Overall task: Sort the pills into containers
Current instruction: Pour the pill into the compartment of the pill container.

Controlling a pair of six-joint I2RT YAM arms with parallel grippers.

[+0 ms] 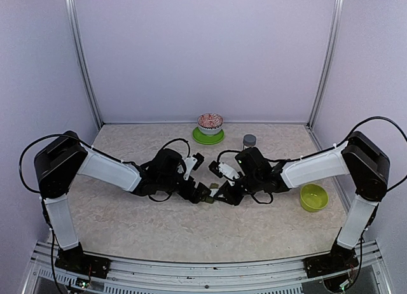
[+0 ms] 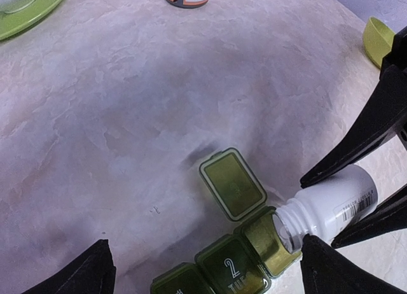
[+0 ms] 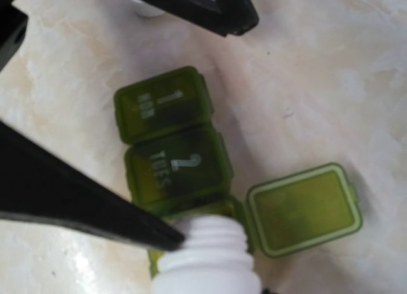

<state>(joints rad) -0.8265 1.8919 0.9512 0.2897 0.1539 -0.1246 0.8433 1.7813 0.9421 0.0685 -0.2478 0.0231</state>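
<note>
Pouring pills, I grip the white bottle (image 2: 337, 205) in closed right fingers (image 2: 375, 125) over the containers' (image 3: 172, 147) open compartment (image 2: 270, 240), left fingers (image 2: 82, 272) spread; next likely needs more tilt.

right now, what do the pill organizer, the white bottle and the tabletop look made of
Pill organizer: translucent dark green plastic, slightly glossy; light shows through the open lid, with printed white labels.
White bottle: opaque white plastic, smooth, with a moulded threaded neck.
Tabletop: marble-patterned beige surface, matte; likely laminate or vinyl, but real stone can't be ruled out.
</note>
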